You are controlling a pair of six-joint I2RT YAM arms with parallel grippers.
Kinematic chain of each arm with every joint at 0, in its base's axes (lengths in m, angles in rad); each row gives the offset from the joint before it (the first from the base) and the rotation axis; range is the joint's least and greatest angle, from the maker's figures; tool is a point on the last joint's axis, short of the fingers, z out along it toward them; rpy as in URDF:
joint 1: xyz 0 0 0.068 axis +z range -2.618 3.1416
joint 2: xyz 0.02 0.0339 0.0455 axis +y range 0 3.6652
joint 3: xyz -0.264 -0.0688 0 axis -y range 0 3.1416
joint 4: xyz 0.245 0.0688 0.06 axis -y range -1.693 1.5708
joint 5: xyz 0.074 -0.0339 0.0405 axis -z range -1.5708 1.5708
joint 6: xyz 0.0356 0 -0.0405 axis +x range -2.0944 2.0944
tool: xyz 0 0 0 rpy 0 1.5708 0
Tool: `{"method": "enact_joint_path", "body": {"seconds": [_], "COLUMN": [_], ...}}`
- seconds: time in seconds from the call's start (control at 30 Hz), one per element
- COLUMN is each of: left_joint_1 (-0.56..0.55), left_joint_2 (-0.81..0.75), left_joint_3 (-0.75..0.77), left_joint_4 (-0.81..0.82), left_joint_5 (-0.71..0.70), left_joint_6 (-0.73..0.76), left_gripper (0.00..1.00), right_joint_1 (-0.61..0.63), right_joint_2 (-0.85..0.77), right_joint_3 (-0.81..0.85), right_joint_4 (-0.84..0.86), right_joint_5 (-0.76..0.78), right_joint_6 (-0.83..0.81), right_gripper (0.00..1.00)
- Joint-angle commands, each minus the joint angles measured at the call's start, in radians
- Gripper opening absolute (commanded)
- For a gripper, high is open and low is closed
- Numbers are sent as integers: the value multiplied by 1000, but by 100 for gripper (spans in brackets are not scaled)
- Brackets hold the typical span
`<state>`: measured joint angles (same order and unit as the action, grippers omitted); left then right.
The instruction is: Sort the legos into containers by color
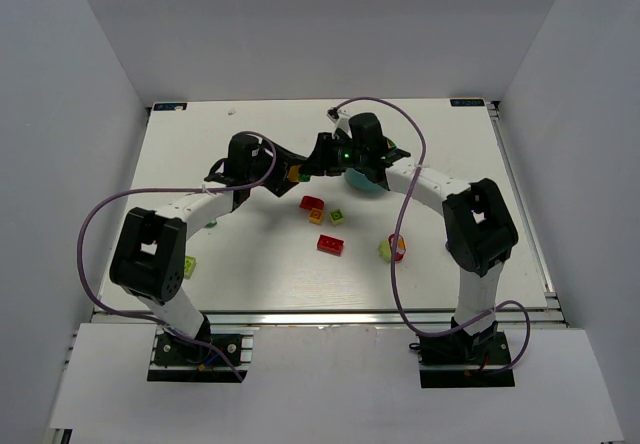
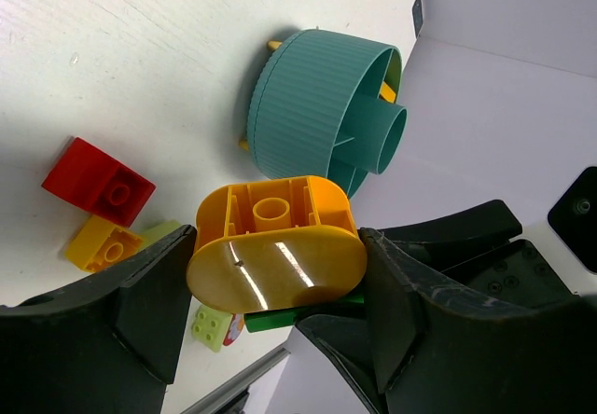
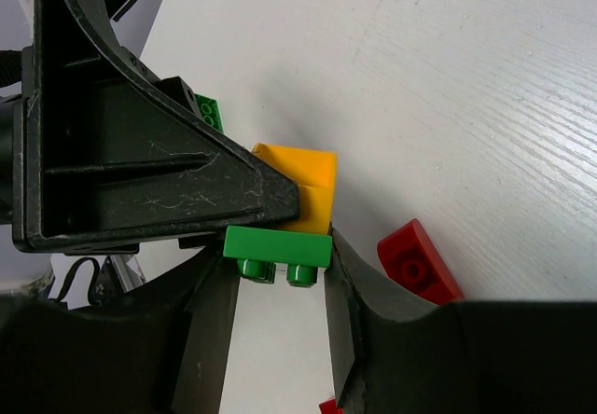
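Observation:
An orange rounded lego (image 2: 275,246) sits clamped between the fingers of my left gripper (image 2: 278,274), which is shut on it. A green lego (image 3: 278,244) is stuck to its far side, and my right gripper (image 3: 278,265) is shut on that green one. The two grippers meet above the table, just left of the teal bowl (image 1: 362,181), with the orange lego (image 1: 295,173) between them. The right arm partly covers the bowl from above. In the left wrist view the bowl (image 2: 308,106) shows its wedge compartments and central cup.
Loose legos lie in front of the bowl: a red one (image 1: 312,203), a yellow one (image 1: 316,216), a lime one (image 1: 337,216), another red one (image 1: 330,244) and a lime-and-red pair (image 1: 392,248). A lime lego (image 1: 189,266) lies by the left arm.

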<state>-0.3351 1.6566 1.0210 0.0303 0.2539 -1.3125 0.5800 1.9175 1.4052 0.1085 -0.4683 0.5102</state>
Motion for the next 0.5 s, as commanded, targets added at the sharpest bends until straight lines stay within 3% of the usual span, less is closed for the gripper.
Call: {"method": "enact_joint_path", "body": {"seconds": [0.0, 0.23, 0.47], "left_joint_1": [56, 56, 56], "left_joint_2": [-35, -27, -27], "left_joint_3": [-19, -16, -16], "left_joint_4": [-9, -4, -3], "left_joint_5": [-142, -133, -131], "left_joint_6": [25, 25, 27], "left_gripper": [0, 0, 0], "right_joint_1": [-32, -34, -37], "right_joint_2": [-80, -77, -74], "right_joint_3": [-2, -2, -2], "right_joint_4": [0, 8, 11], "right_joint_5": [-59, -73, -72], "right_joint_6": [-1, -12, -13], "right_gripper": [40, 56, 49]}}
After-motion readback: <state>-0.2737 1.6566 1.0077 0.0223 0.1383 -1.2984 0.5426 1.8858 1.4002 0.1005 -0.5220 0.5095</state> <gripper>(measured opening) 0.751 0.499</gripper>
